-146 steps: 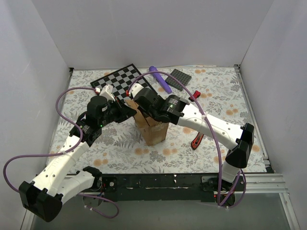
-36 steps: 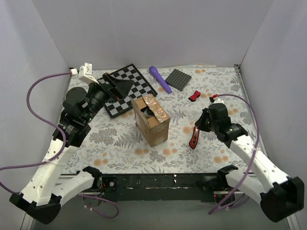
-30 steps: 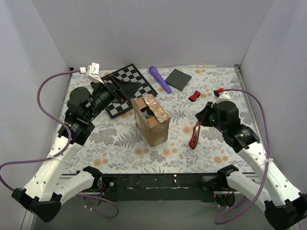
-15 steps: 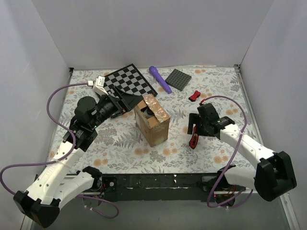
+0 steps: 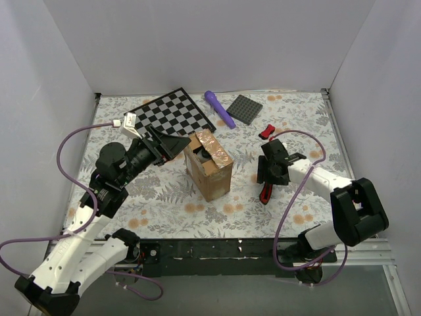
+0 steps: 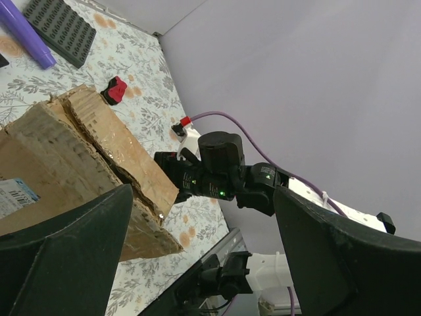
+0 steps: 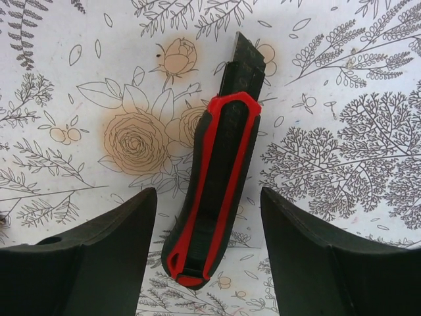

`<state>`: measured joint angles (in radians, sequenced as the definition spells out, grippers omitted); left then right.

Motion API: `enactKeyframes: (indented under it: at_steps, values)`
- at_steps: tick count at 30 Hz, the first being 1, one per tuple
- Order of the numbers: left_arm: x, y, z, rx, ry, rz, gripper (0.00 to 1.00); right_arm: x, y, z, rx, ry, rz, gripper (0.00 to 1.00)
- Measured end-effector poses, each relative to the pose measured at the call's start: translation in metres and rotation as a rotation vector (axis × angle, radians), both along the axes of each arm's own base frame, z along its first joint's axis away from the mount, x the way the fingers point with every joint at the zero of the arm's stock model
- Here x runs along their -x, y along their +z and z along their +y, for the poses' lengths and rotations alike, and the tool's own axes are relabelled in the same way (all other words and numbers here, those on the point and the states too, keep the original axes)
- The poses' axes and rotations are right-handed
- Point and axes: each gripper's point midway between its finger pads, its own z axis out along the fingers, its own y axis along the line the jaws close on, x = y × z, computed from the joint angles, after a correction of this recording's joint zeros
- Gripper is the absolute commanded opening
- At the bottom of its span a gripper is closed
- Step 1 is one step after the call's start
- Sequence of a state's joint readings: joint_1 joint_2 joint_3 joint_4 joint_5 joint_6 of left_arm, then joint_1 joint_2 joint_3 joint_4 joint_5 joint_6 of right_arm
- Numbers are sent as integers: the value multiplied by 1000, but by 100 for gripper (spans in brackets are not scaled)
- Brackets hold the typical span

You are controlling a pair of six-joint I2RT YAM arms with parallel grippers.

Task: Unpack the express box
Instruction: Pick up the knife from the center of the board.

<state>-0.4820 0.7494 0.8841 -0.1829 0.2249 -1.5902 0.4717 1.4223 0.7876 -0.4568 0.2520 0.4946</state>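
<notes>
- Express box [image 5: 209, 168] stands upright near the middle of the table, well clear of every edge.
- Top is part-way open: the flaps are parted, with shiny tan tape stuck to the upper one. In the overhead view something dark shows through the gap. We cannot tell what it is.
- In the left wrist view one torn corrugated flap edge stands up and ragged.
- Red-and-black utility knife [image 7: 214, 191] lies flat on the table between the box and the right edge, blade out.
- Right gripper [image 5: 268, 176] hangs over the knife, jaws apart on either side of the handle, gripping nothing.
- Left gripper [image 5: 174, 145] is above and to the left of the box, jaws spread wide and empty. Whether a finger touches the cardboard we cannot tell.
- Our reading: the cutting looks done and the opening has begun. The flaps are not fully folded back and the contents are not lifted out.
- Writing: a small white-and-blue printed label [image 6: 16, 195] sits on the box side, its text too small to read. No brand shows on the knife and no other lettering is legible.
- Along the far edge: checkerboard [image 5: 170, 113], purple stick [image 5: 220, 108], dark grey plate [image 5: 245, 108], small red clip [image 5: 266, 131].
</notes>
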Motion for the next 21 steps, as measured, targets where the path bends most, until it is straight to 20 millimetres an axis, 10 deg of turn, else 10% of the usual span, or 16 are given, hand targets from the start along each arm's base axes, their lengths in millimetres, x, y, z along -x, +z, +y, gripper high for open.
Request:
enactKeyframes:
  at_steps: [9,21]
  values:
    - [-5,-10,0,-16,15,30,88,-5,-10,3,2,2,7,61]
    - [-10,-17,-2,-22,18,58,88,-2,-15,-2,4,15,-2,22]
